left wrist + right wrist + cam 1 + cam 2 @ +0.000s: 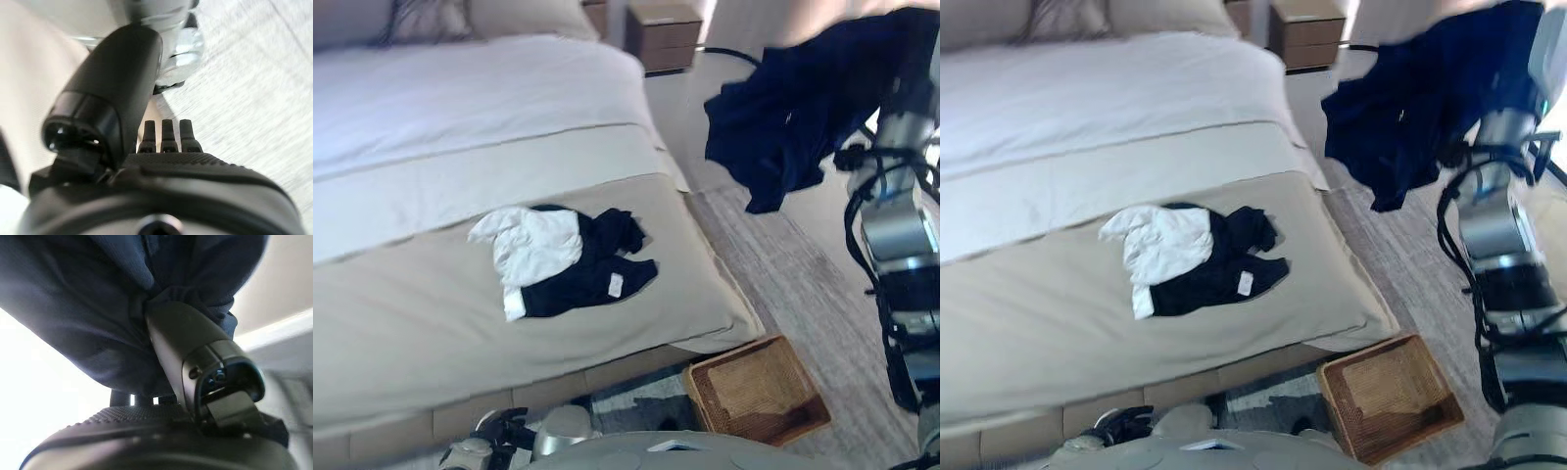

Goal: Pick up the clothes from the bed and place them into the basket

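Observation:
My right hand (146, 431) is shut on a navy garment (803, 108): its thumb presses into the bunched cloth (98, 308). The garment hangs high in the air beside the bed's right edge, above the floor and well above the basket. A brown wicker basket (754, 387) stands on the floor at the foot corner of the bed. A pile of a white garment (538, 245) and a dark garment (597, 269) lies on the beige cover near the bed's foot. My left hand (186, 166) is low by the bed's front, its fingers straight and empty.
The bed (460, 127) has a white sheet and pillows at the far end. A wooden nightstand (664, 34) stands past the bed's right corner. A grey rug (803, 284) covers the floor to the right of the bed.

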